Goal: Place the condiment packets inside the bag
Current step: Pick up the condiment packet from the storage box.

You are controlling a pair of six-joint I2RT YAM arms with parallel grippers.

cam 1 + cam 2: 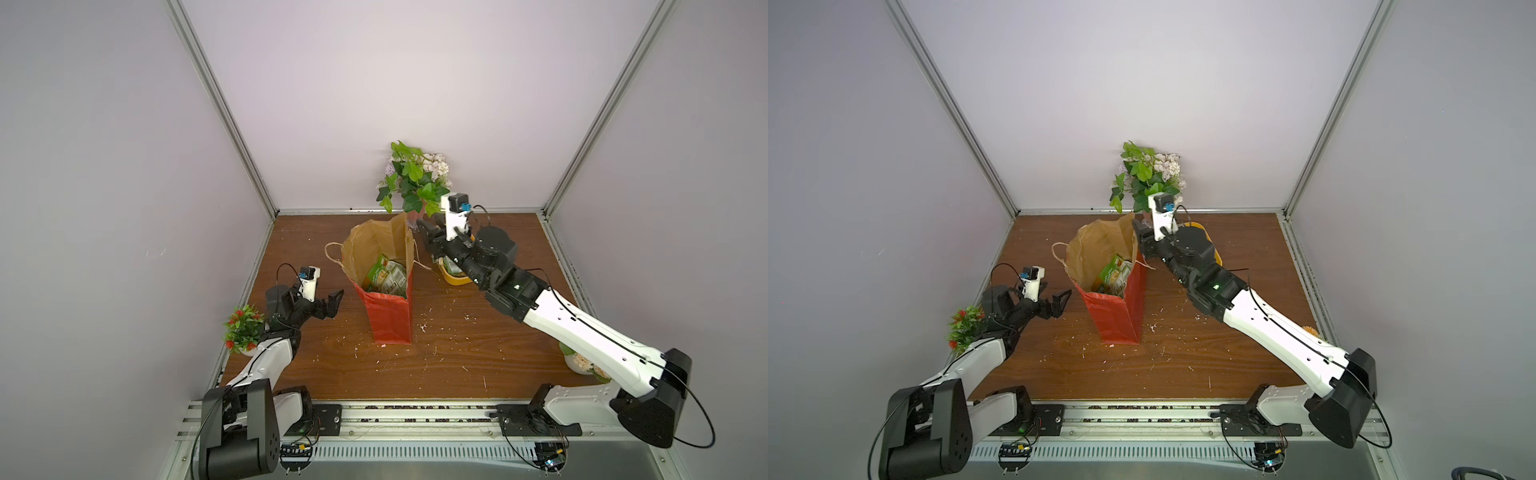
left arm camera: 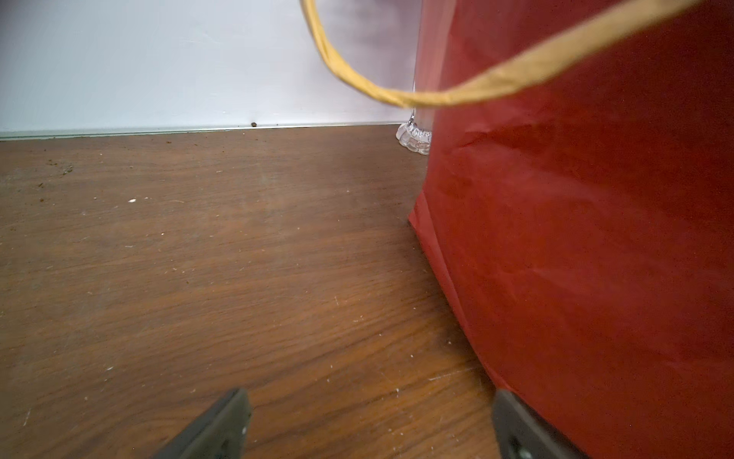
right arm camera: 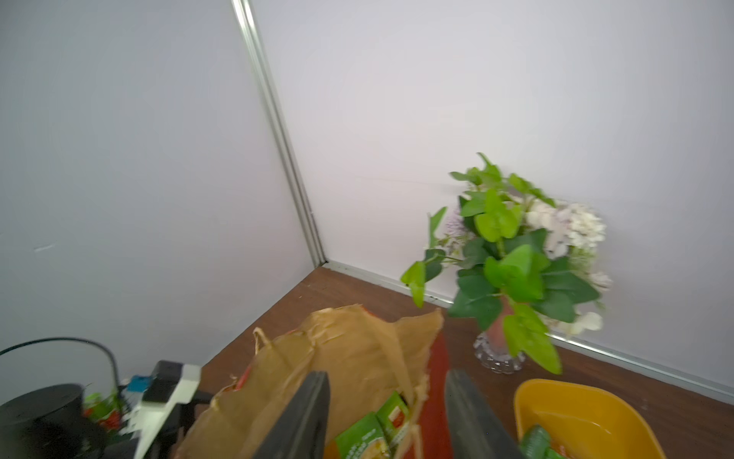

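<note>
Your bag [image 1: 390, 320] stood upright near the middle of the table [image 1: 457, 357], red outside and brown inside, with its mouth wide open. Several green packets [image 1: 384, 276] already lay inside it, leaning against the right wall; both top views showed them [image 1: 1115, 276].

Your right claw [image 1: 426, 237] hung over the bag's far right rim. In the right wrist view its two dark fingers [image 3: 306, 413] stood well apart. Through the gap you could see only the rim, a cord handle and the packets lower down in the bag. The right claw was released and gripped nothing.

Just beside the bag on its right sat the yellow tub [image 3: 576, 409], partly hidden under your right arm in the top views. At least one more green packet [image 3: 536, 439] lay in it; how many there were, you could not tell.

Your left claw [image 1: 334, 303] rested low on the left of the bag, also released, its fingers spread wide. In the left wrist view one finger [image 2: 516, 429] sat right against the red wall near the bag's base, though actual contact was unclear. The other finger was out over bare wood, and a cord handle [image 2: 437, 97] looped across above.

A leafy plant in a glass vase [image 1: 411, 178] stood at the back wall behind the bag. A small red-flowered plant [image 1: 243, 328] stood at the left edge of the table.
</note>
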